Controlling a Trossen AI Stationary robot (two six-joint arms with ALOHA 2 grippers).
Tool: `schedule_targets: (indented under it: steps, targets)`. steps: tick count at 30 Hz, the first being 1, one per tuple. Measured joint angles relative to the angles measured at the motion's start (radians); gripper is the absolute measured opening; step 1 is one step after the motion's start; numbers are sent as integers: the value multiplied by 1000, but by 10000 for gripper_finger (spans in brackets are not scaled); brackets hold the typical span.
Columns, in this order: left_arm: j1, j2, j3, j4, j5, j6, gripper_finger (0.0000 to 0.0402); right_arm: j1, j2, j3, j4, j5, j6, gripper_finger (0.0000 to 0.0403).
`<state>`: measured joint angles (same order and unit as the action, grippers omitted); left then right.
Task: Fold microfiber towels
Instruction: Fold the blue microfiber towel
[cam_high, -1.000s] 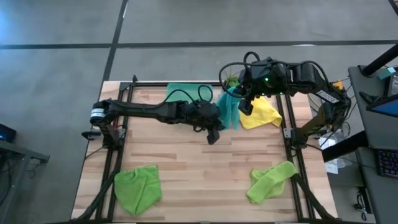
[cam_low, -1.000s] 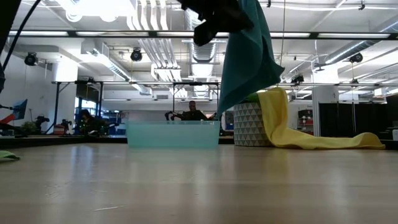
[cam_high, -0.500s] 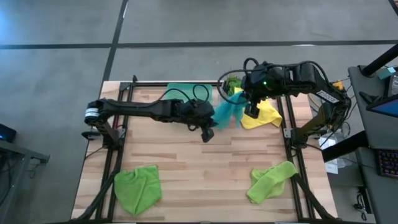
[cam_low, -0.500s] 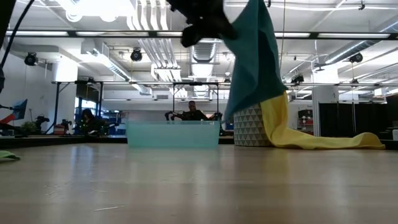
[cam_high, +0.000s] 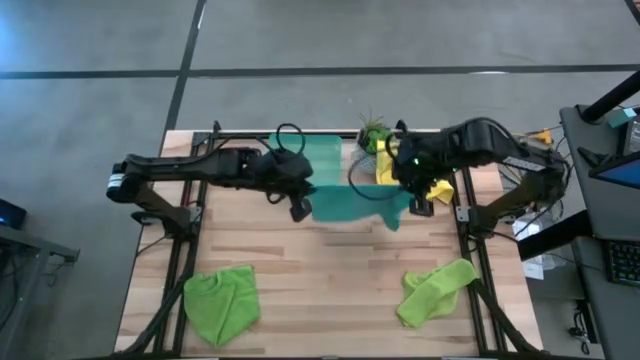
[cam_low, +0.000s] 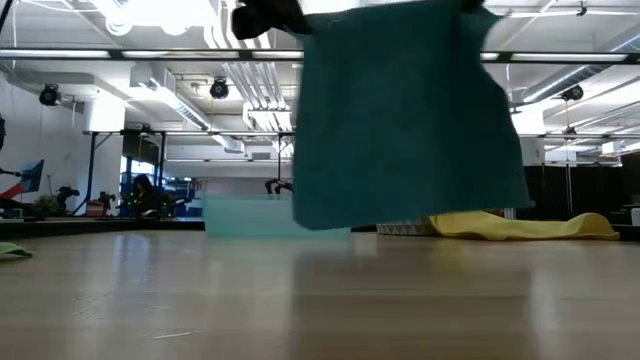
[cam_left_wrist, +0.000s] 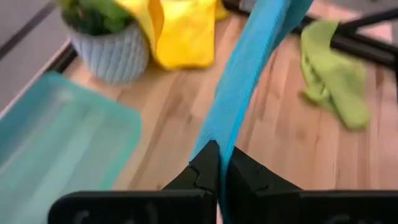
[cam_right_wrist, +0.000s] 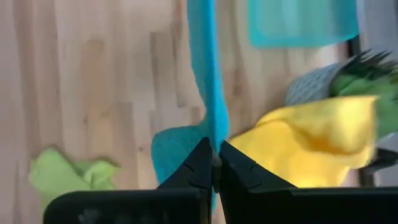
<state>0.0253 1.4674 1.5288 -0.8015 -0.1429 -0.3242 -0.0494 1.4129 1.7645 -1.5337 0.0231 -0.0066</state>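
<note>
While both grippers' fingers pinch the teal towel (cam_low: 405, 115) taut, the tray stays in view.

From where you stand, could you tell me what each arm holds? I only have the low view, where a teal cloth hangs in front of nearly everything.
Observer: The teal towel is stretched between both arms; the left gripper has its jaws shut on one corner.
Operator: And the right one?
Observer: The right gripper is shut on the opposite corner.
Operator: What lies behind the cloth?
Observer: The yellow towel drapes from the potted plant; the green tray sits beside it.
</note>
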Motion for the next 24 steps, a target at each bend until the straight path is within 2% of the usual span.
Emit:
schedule_targets:
  steps: [2,7,10,15,19,24]
  targets:
    - [-18,-10,0,-48,32,-11,0,24,-58,-101,53,-28,48,9]
    - [-101,-8,0,-64,172,-79,0,118,-219,-337,246,-184,246,9]
    - [-168,-1,0,-62,260,-163,0,227,-286,-438,373,-233,398,9]
    - [-303,3,0,20,319,-325,0,448,-329,-523,627,-296,594,9]
    - [-386,3,-11,34,308,-378,0,540,-304,-562,706,-273,628,9]
    - [-399,2,-120,-1,144,-401,0,460,-291,-657,790,-296,503,9]
